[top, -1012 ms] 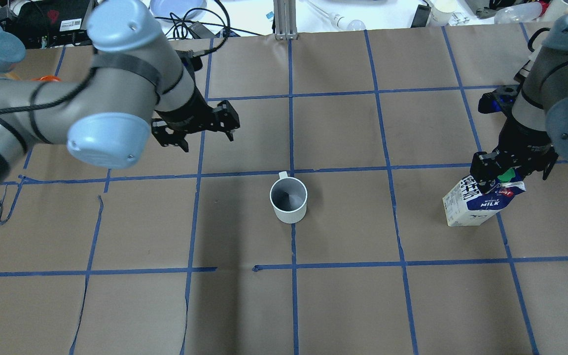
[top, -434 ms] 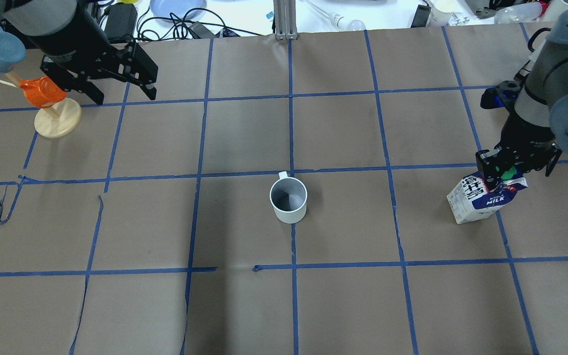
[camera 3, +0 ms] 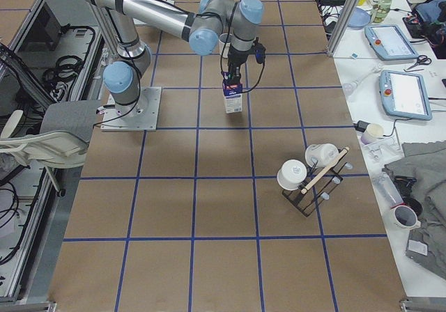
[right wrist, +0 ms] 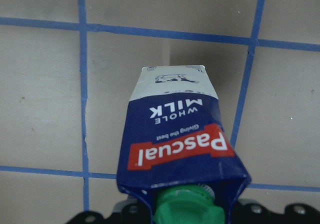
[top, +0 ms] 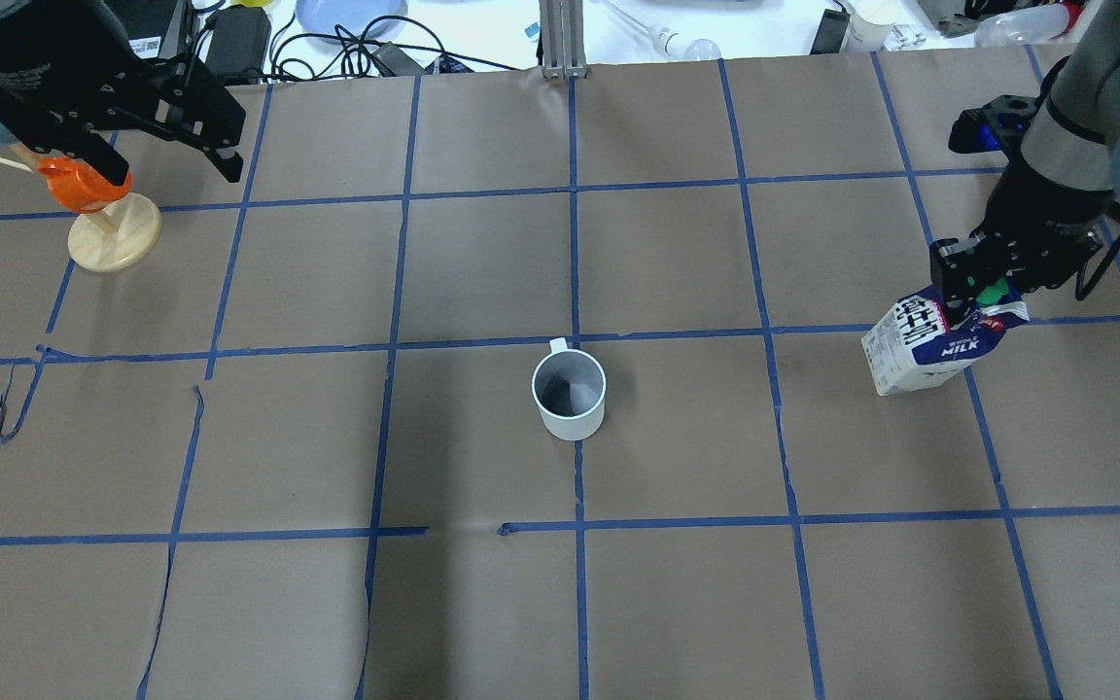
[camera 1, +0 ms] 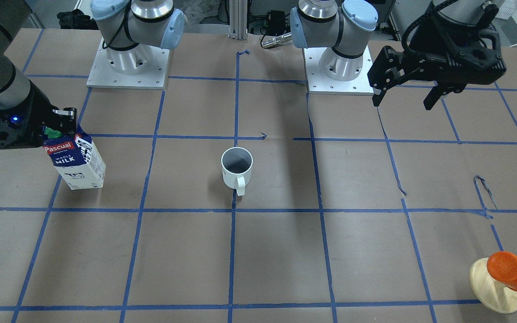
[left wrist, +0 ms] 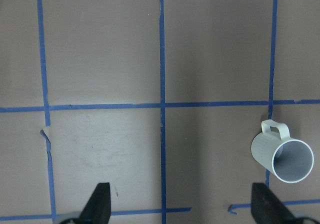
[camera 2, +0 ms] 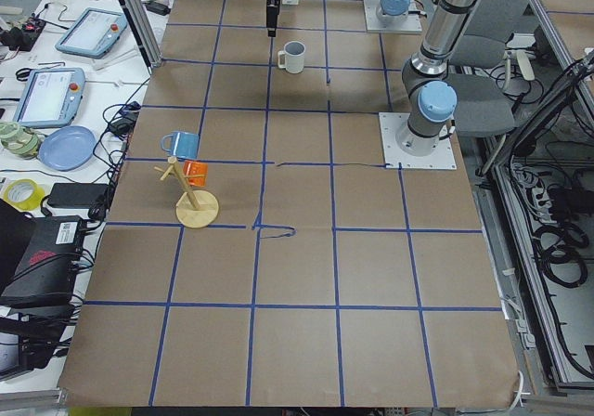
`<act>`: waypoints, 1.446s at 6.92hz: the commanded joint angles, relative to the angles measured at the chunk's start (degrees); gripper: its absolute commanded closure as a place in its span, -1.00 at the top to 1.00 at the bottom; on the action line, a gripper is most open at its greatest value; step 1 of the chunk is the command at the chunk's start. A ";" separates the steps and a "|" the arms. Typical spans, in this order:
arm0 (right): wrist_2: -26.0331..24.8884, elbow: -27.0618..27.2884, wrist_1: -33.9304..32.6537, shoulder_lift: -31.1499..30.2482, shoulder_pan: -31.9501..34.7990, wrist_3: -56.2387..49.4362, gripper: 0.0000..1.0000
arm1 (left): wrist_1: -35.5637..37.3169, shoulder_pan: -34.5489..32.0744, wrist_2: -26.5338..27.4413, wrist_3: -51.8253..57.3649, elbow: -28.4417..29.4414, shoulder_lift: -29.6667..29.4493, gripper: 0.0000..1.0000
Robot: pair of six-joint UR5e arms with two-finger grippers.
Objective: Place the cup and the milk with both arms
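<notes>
Milk (top: 925,348) in clamped right pincer (top: 980,299)

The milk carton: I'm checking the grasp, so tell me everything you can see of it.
The milk carton is a tall gable-top paperboard box, navy blue above and white below, with a red Pascual label, WHOLE MILK text and a green cap. The right gripper is shut on its gable top. It is tilted; whether its base touches the table is unclear.

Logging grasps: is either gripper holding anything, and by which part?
The right gripper holds the milk by its gable top, beside the green cap; the left gripper is open and empty.
</notes>
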 commanded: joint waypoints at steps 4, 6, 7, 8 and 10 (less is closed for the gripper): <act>1.27 -0.80 -3.18 3.85 23.29 31.38 -0.32 | 3.07 -0.30 0.01 1.79 0.17 -1.01 1.00; 3.03 -1.15 -5.83 6.23 28.43 36.87 -0.32 | 2.98 -0.56 -0.34 1.44 0.00 -1.18 1.00; 4.42 -1.15 -6.11 6.24 28.61 36.97 -0.32 | 2.98 -0.74 -0.43 1.00 0.00 -1.19 1.00; 7.14 -0.98 -6.37 6.32 29.05 38.36 -0.32 | 2.98 -0.74 -0.34 0.99 -0.26 -1.10 1.00; 6.90 -0.71 -6.37 6.67 28.97 37.76 -0.32 | 2.98 -0.74 -0.34 0.91 -0.88 -0.57 1.00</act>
